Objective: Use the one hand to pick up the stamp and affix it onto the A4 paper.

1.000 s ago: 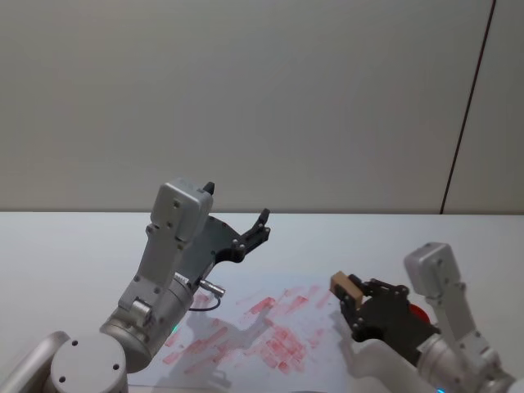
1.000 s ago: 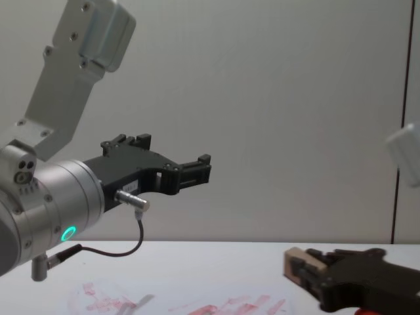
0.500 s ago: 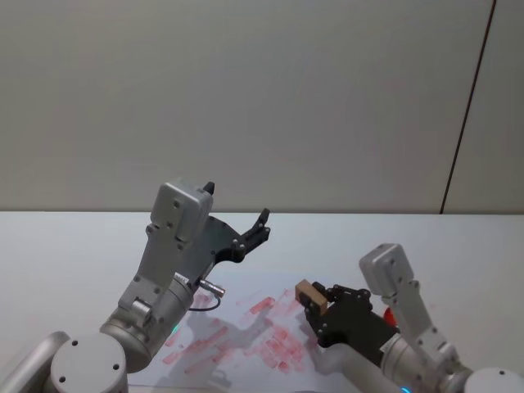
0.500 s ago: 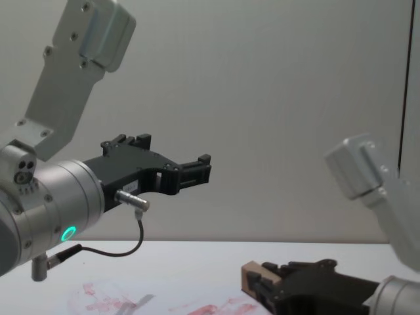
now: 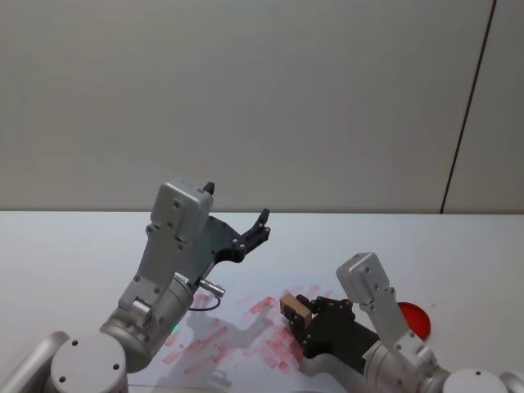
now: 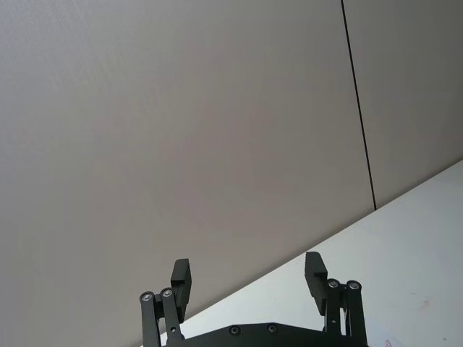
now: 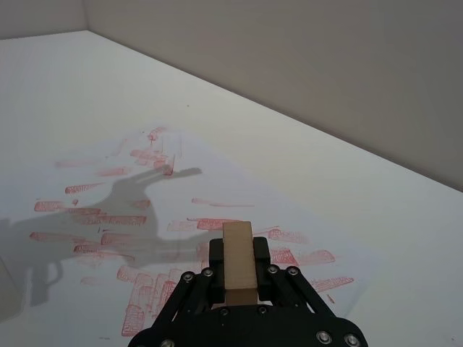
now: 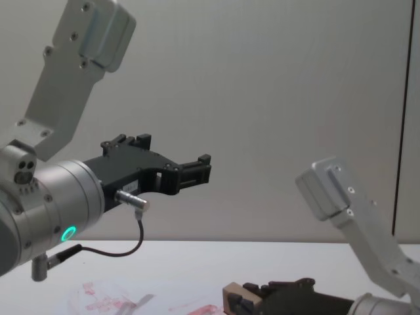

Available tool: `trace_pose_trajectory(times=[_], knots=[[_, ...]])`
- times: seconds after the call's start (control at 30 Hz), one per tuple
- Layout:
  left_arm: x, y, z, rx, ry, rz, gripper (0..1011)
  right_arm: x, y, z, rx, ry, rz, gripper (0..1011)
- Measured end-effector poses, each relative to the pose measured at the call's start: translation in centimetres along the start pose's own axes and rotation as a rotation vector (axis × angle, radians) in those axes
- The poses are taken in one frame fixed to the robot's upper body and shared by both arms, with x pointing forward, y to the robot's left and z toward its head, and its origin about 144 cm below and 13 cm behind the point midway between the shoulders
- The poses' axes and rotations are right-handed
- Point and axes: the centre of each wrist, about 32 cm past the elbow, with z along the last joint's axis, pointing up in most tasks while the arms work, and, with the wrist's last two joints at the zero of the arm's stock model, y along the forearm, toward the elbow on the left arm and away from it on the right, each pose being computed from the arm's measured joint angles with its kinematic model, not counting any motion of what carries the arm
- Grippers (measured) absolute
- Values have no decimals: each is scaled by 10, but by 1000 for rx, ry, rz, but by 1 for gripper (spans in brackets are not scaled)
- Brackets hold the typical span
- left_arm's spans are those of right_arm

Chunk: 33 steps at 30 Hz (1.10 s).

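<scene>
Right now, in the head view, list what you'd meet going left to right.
left claw, open and raised → stamp, gripped in the right claw → red disc

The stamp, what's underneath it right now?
The A4 paper, red-printed, lies below the stamp in the right gripper. The stamp's underside and the paper right beneath are hidden. The left gripper hangs raised.
</scene>
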Motion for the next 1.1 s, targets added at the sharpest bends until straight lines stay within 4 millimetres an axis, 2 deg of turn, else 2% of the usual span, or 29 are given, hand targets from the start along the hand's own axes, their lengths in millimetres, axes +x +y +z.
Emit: trace_pose_trajectory(times=[1.1], knots=[[0,0,0,0,0,0,1002,2,8,-7,-53,12,5,217]])
